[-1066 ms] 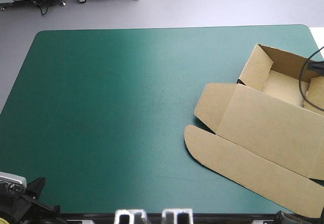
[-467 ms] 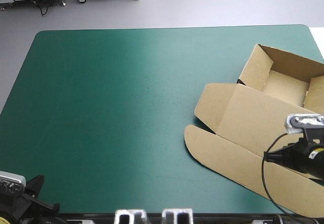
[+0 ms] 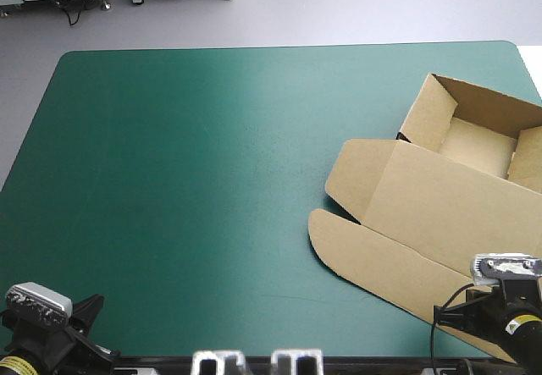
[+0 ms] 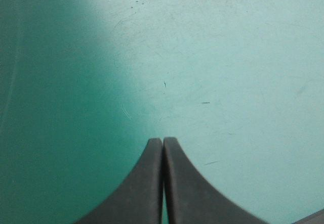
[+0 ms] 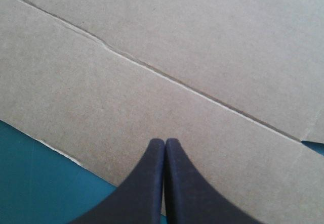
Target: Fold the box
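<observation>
— While I hold both arms low at the near edge of the table, what do you want first?

— The box. Where is it?

— The brown cardboard box [image 3: 440, 214], a cut sheet partly raised, lies on the right side of the teal-green table cover [image 3: 186, 180]. Its tray, walls up, is the part farthest from me. The lid lies flat on my side of the tray, with a long rounded flap along the lid's near edge.

— And the right arm?

— My right gripper [image 5: 165, 141], two black fin-shaped fingers, hangs over that near flap of the box, close to its outer edge, with the flap's crease just ahead. The fingers are pressed together in one point with nothing between them. The tips do not touch the board.

— The left?

— Well apart from the box, at the opposite near corner. My left gripper [image 4: 162, 140] points down over bare cover, its fingers likewise closed on nothing.
</observation>
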Tool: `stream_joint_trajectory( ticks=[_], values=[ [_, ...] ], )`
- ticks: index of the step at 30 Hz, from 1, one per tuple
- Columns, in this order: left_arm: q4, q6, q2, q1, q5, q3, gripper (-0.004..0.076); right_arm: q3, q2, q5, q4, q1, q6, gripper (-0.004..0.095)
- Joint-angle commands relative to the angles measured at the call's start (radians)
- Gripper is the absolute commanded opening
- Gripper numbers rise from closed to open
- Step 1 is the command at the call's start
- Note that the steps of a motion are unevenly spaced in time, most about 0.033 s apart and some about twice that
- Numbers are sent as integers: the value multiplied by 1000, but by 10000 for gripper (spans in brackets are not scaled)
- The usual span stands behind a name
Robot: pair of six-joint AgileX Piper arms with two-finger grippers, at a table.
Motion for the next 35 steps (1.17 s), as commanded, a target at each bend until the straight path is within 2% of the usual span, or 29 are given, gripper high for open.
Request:
stream_joint_trajectory(
  ticks=[1,35],
  values=[
    [-6,3,22,-3,-73,-21,-10,-13,-19,-67,10,1,0,-15],
    [-6,3,22,-3,-73,-21,-10,-1,-26,-87,16,1,-4,-15]
  ],
)
